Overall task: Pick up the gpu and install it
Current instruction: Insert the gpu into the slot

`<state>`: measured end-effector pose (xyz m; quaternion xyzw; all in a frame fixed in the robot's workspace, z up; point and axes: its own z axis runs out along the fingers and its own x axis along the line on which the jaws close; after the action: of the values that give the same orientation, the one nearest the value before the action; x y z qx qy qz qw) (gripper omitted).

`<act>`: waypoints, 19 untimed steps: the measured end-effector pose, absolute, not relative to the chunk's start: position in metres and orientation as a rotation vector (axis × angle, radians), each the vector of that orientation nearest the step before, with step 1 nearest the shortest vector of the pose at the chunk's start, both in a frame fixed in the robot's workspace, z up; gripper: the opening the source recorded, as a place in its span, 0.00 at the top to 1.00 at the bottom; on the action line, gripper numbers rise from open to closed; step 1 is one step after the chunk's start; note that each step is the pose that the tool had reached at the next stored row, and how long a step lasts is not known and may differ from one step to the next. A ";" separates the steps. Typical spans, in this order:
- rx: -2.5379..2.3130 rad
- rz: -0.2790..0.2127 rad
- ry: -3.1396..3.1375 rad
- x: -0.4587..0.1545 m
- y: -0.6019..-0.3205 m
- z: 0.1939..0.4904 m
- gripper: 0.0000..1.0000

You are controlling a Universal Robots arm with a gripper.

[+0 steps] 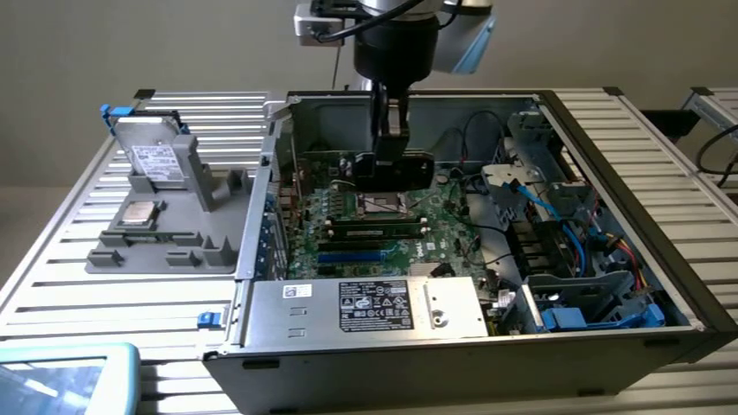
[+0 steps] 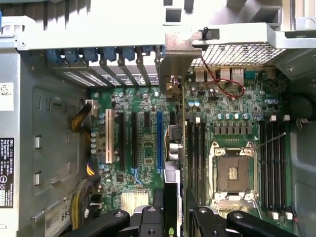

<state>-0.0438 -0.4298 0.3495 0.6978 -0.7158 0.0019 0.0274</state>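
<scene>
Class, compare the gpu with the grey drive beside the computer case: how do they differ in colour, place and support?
Colour: the gpu is black; the drive is grey with a white sticker.
Place: the gpu is inside the open case, over the motherboard; the drive lies outside it, toward the exterior view's left.
Support: the gripper clamps the gpu; the drive rests on a grey holder.
Both are flat and rectangular.

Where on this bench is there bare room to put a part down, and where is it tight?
Bare table slats lie between the grey fixture, the case and the teal tray. Inside the case it is crowded: cables at the exterior view's right, the tool holding the gpu over the board.
</scene>
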 end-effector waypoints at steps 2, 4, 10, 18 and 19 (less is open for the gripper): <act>2.155 0.005 -2.210 -0.045 -0.431 0.346 0.73; 2.155 0.005 -2.210 -0.046 -0.433 0.342 0.73; 2.154 0.004 -2.209 -0.048 -0.440 0.331 0.73; 2.152 0.000 -2.207 -0.048 -0.449 0.317 0.73; 2.152 -0.001 -2.207 -0.049 -0.450 0.315 0.73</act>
<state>-0.0488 -0.4497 0.3149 0.6978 -0.7157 -0.0003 0.0295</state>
